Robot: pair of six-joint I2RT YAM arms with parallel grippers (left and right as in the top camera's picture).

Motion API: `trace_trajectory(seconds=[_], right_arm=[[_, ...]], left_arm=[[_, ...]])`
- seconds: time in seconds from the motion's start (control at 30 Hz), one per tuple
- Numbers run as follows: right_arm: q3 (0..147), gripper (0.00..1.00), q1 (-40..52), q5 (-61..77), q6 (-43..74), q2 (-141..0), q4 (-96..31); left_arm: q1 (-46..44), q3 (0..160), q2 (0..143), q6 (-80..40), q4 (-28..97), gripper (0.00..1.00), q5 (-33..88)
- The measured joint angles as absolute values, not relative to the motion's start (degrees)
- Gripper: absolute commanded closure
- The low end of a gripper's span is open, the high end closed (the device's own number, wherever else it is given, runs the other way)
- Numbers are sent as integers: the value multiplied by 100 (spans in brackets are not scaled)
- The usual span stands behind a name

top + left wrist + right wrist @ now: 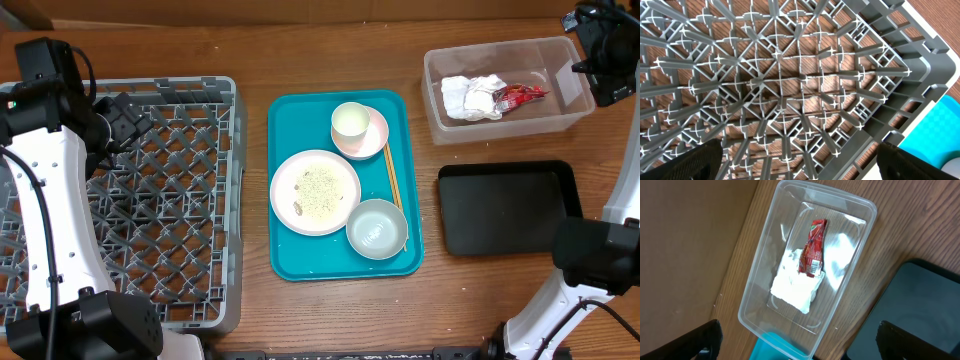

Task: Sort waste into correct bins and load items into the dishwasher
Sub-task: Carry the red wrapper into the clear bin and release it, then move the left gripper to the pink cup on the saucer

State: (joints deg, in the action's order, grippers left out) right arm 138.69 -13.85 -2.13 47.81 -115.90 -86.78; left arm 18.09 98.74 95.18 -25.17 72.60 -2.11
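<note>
Waste-sorting step, dry waste already binned. Right gripper (805, 342) with jaws wide apart and empty above clear tub (747, 300); red wrapper (812, 247) on napkin (792, 287), below and ahead of the jaws, untouched. Left gripper (800, 160) likewise spread and empty over dish rack (790, 85). Next, probably: crumbs (320, 188) on plate (290, 172), well apart from both pairs of jaws, into black tray (505, 210).

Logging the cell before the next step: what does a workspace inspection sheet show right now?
Surface: wooden table, teal tray centred.
Job's things: napkin and red wrapper in clear tub; black tray and rack bare; crumbed plate, bowl, cup on saucer, chopsticks on teal tray.
Clutter: nothing seen.
Grippers: left gripper over rack, right gripper near tub, jaws open.
Cables: black cable on left arm.
Surroundings: brown board beyond table.
</note>
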Motion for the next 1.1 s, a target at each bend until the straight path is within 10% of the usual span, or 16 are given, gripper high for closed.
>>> trace_trajectory(seconds=[0.57, 1.1], right_arm=[[13869, 0, -1385, -213, 4779, -11590, -8676], [13869, 0, -1385, -215, 4779, -11590, -8676]], left_arm=[[1811, 9874, 9518, -2655, 7258, 0, 73], [967, 9874, 9518, -2368, 6372, 0, 3835]])
